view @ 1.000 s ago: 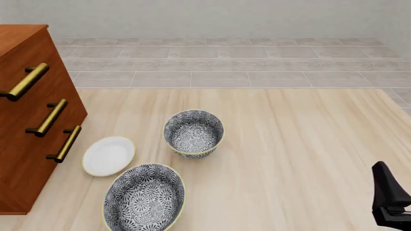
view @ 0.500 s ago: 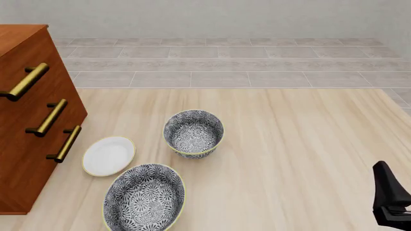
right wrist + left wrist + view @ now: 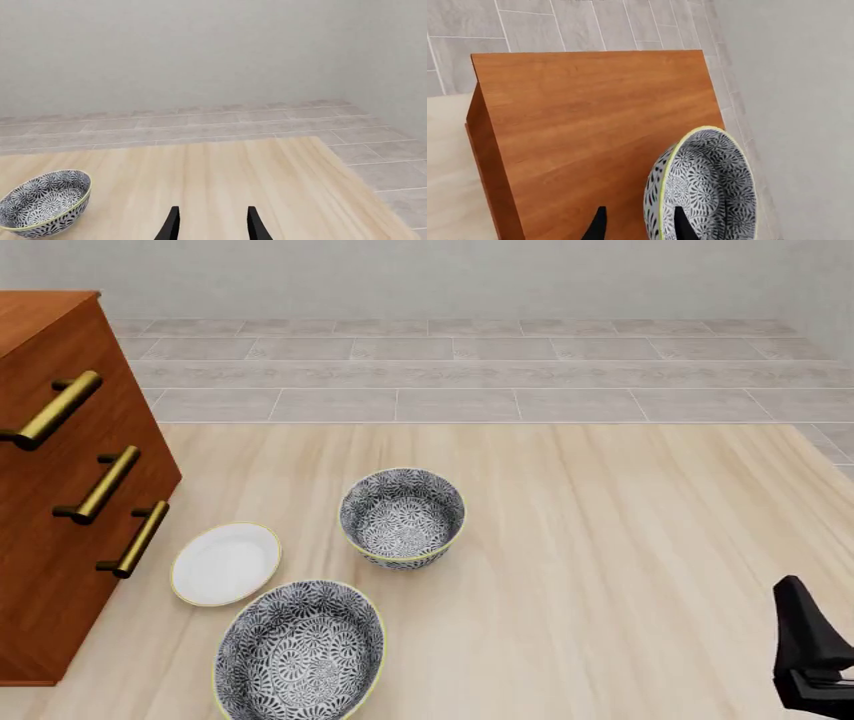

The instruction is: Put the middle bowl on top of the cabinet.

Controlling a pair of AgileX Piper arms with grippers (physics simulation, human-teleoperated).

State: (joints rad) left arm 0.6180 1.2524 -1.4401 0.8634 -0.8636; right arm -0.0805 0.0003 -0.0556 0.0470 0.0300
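Bright, even, diffuse sim lighting, no clear source. Shadows faint: soft contact shade under the bowls [image 3: 402, 518] and beside the cabinet [image 3: 67, 490]. No glare, no blur, everything sharp, no edge distortion.

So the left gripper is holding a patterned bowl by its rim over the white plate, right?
Not over the plate. The left wrist view shows the left gripper pinching the bowl by its rim above the cabinet top. The white plate lies on the table beside the cabinet.
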